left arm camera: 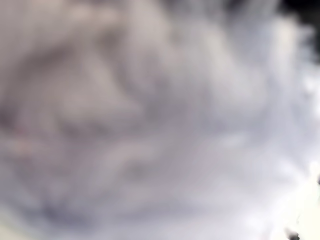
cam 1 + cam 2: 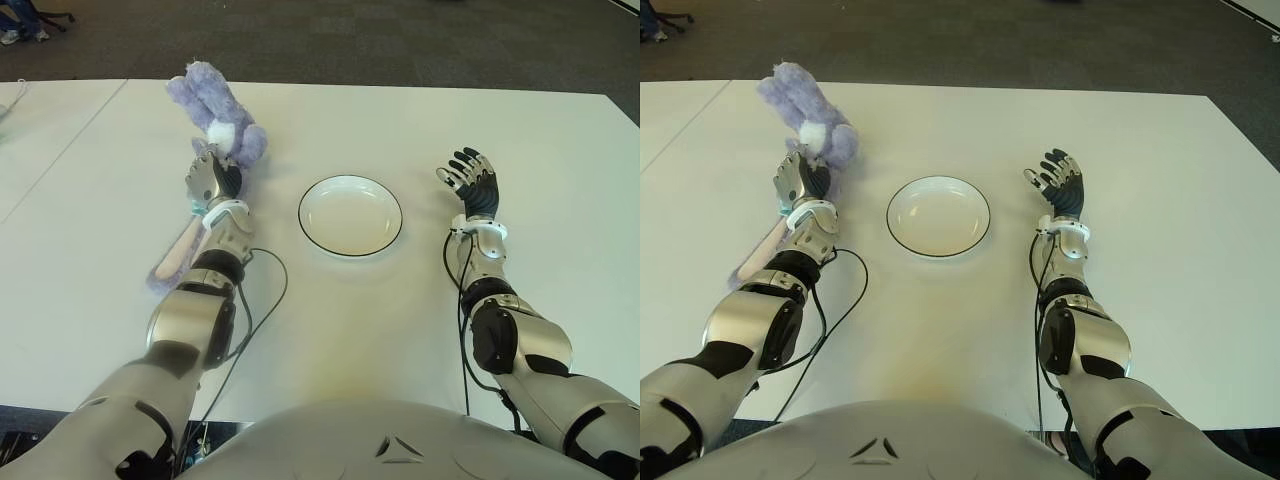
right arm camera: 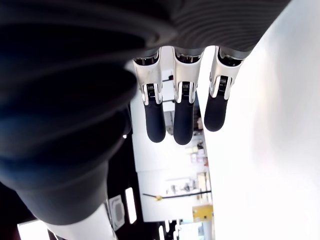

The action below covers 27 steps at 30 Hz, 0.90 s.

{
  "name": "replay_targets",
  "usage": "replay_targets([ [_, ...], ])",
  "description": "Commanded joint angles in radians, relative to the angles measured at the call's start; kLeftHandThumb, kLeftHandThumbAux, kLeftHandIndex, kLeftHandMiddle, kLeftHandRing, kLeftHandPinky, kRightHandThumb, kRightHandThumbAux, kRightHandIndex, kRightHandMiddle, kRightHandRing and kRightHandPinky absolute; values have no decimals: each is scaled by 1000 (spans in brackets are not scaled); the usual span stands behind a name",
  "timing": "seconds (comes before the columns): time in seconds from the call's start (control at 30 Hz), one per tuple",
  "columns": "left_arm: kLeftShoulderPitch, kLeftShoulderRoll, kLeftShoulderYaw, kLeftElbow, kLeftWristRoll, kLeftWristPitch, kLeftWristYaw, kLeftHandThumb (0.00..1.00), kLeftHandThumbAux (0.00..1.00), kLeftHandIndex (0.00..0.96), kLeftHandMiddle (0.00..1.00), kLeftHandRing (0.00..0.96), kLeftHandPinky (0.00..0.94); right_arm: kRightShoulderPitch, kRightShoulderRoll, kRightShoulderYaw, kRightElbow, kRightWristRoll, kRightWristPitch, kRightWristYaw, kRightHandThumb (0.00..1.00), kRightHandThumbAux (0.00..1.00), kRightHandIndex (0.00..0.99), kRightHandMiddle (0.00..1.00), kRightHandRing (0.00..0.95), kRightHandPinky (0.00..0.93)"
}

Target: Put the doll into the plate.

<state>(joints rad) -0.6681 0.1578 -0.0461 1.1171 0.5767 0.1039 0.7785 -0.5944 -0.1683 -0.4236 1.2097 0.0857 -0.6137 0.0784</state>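
A purple plush doll [image 2: 228, 128] with a white patch lies at the table's far left. One long pink-lined ear [image 2: 178, 256] trails back beside my left forearm. My left hand [image 2: 212, 176] is pressed into the doll's body with its fingers curled on the fur. Fur [image 1: 150, 120] fills the whole left wrist view. The white plate [image 2: 350, 215] with a dark rim sits in the middle, to the right of the doll, with nothing in it. My right hand [image 2: 470, 180] shows to the right of the plate with its fingers [image 3: 183, 120] loosely bent, holding nothing.
The white table [image 2: 420, 320] ends at a far edge against dark carpet [image 2: 400, 40]. A seam [image 2: 70, 140] marks a second table on the left. A black cable [image 2: 262, 300] loops by my left forearm.
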Motion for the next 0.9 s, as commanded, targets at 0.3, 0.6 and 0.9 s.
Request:
replay_targets([
  [0.3, 230, -23, -121, -488, 73, 277, -105, 949, 650, 388, 506, 524, 771, 198, 77, -13, 135, 20, 128, -14, 126, 880, 192, 228, 224, 225],
  [0.6, 247, -18, -163, -704, 115, 396, -193, 854, 665, 402, 545, 797, 819, 197, 81, -10, 135, 17, 126, -19, 117, 884, 189, 225, 220, 225],
  [0.9, 239, 1, -191, -779, 128, 432, -241, 854, 665, 402, 546, 804, 824, 195, 85, -5, 136, 14, 130, -26, 120, 878, 191, 226, 222, 233],
])
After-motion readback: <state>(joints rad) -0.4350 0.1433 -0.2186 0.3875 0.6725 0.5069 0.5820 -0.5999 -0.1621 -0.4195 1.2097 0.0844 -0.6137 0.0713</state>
